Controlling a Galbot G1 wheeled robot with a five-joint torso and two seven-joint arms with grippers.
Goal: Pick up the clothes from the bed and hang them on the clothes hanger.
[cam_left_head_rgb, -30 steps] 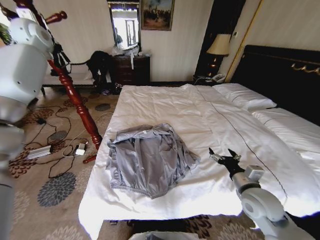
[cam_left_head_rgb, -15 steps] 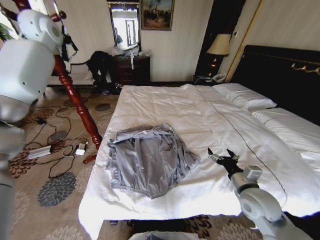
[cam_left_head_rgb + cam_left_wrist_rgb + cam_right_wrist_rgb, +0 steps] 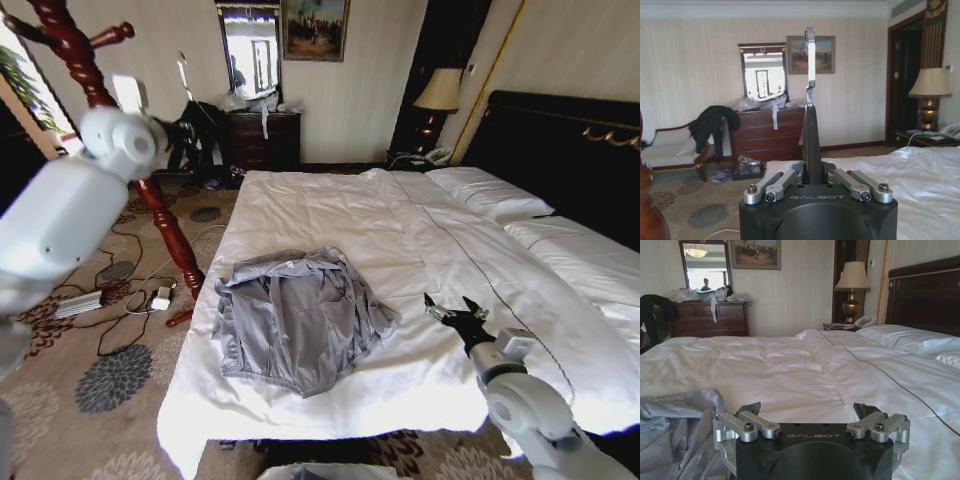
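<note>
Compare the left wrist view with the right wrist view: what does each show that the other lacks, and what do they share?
Left wrist view alone: the left gripper shut on the clothes hanger, its silver hook upright, and dark garments draped on a chair.

Right wrist view alone: the open right gripper low over the bed, the grey-blue clothes lying crumpled beside it, the dark headboard and a pillow.

Both share: the white bed, the dresser with mirror, the painting and the lamp.
</note>
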